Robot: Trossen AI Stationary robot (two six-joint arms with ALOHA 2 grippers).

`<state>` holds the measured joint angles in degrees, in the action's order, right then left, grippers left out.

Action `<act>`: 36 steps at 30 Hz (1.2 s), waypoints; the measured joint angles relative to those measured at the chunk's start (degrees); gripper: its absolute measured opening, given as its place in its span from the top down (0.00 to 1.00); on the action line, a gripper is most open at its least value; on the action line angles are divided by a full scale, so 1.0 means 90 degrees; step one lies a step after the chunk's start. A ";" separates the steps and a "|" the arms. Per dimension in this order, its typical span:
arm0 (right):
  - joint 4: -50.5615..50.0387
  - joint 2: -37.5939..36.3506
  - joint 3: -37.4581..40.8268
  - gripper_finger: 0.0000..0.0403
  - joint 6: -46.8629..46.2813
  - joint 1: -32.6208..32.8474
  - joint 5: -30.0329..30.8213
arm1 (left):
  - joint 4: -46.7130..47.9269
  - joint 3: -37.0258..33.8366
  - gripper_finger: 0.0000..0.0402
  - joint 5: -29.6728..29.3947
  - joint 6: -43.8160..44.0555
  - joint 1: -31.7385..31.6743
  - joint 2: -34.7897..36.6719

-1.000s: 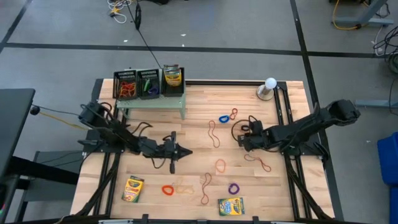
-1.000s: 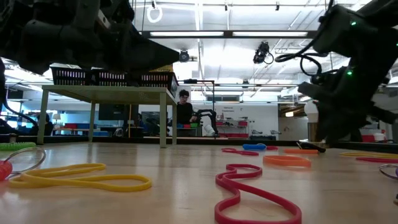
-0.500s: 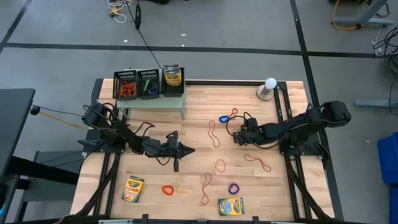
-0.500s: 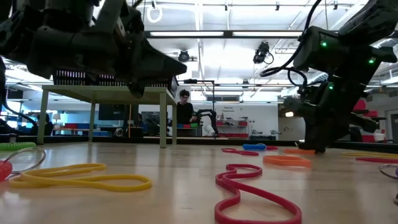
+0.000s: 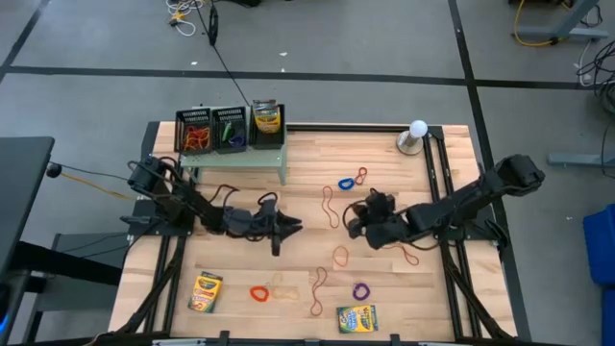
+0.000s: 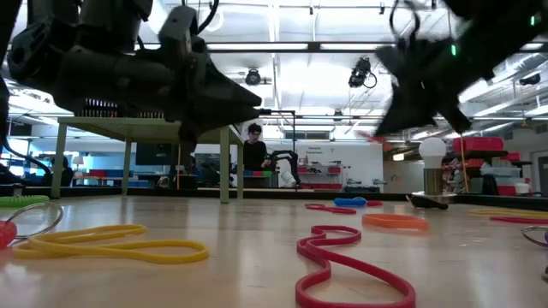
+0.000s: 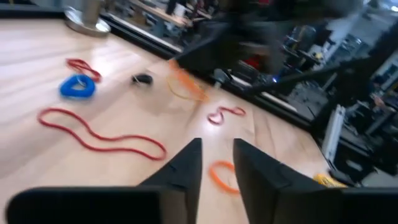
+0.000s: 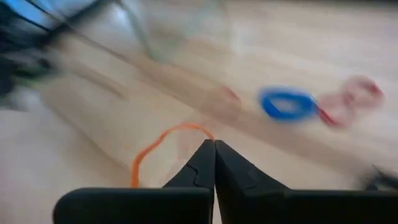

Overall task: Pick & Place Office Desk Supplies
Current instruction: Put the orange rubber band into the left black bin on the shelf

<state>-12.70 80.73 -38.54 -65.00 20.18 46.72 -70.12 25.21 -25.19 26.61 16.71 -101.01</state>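
Observation:
My right gripper hangs above the table's middle, shut on an orange rubber band; the band also shows blurred in the left wrist view. My left gripper points level toward the right, left of centre, open with nothing between its fingers. Loose rubber bands lie flat on the wood: blue, long red, orange, purple. Crayon boxes lie flat near the front edge. Black mesh trays stand on the green stand. My right gripper pinches the orange band between its two fingertips, at one spot on the loop. The fingers slant down toward the table's left. The rest of the loop trails slack from the tips; the gripper is well above the wood.
A white globe on a grey base stands at the far right corner. The pale green stand occupies the far left. More bands lie near the front: red, tan, dark red.
My right gripper has come up off the table and gone toward the table's left, tipping and rolling as it went; the orange band has come up with it. My left gripper has rolled about its own axis and edged toward the right.

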 joint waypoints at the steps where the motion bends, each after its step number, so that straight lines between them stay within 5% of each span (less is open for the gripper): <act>1: 0.0293 0.0000 -0.0070 0.99 0.0313 0.0098 0.0204 | -0.0052 0.0000 0.72 -0.0024 -0.0001 -0.0004 0.0000; 10: 0.2363 0.0204 -0.0469 0.98 0.2665 0.0365 0.0740 | -0.0491 0.0233 0.57 -0.0036 -0.0223 0.0009 0.0000; 18: 0.3173 0.0754 -0.0903 0.98 0.3504 0.0392 0.0755 | 0.0255 0.0921 0.51 -0.0529 -0.0488 0.0009 0.0000; 29: 0.3463 0.0967 -0.1115 0.98 0.3830 0.0453 0.0720 | 0.0333 0.1066 0.71 -0.0517 -0.0598 0.0007 0.0000; 36: 0.4011 0.0967 -0.1115 0.98 0.4274 0.0535 0.0643 | 0.0294 0.1066 0.74 -0.0468 -0.0605 0.0007 0.0000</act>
<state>23.40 89.43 -48.58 -26.53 24.99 52.51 -67.47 34.81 -29.40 21.17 16.78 -101.01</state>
